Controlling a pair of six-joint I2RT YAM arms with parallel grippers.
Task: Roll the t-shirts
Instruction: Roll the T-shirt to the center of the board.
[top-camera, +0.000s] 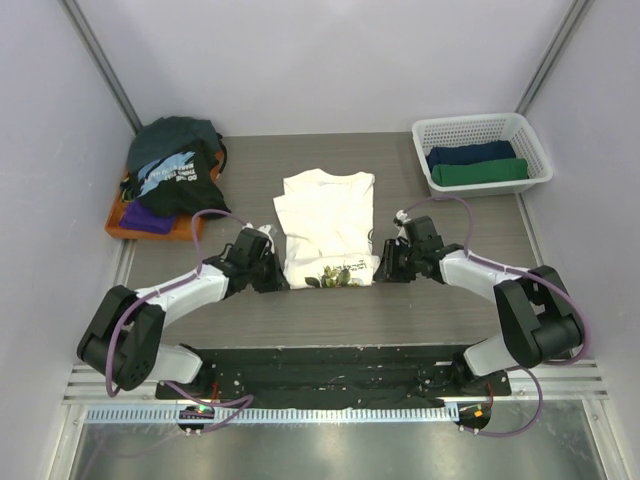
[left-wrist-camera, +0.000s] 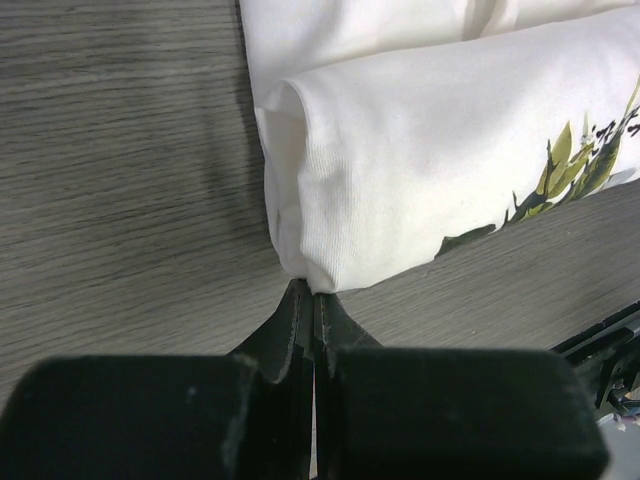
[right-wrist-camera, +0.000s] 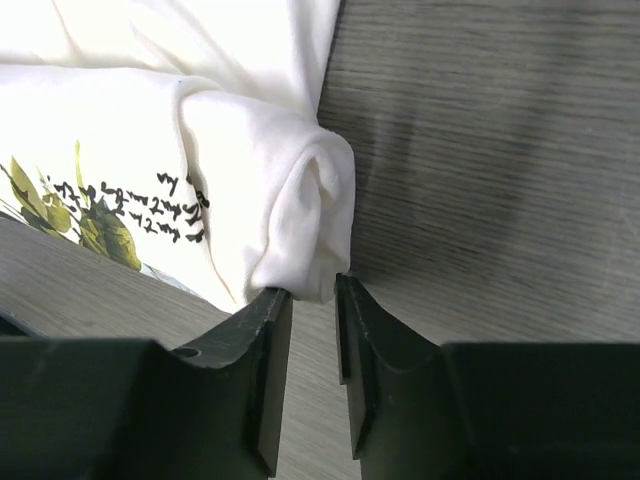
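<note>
left end effector (left-wrist-camera: 306, 302): fingers together | right end effector (right-wrist-camera: 315, 292): narrowly parted

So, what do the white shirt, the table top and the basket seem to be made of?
White shirt: soft knit cloth, probably cotton; fine ribs show, matte. Table top: grey wood-grain, likely laminate. Basket: white plastic lattice, probably.

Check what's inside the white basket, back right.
Two rolled shirts lie side by side in the basket: a navy roll on the far side, a green roll nearer the arms. Anything under them is covered.

Overhead looks down; wrist views closely share t-shirt (left-wrist-camera: 420, 150).
</note>
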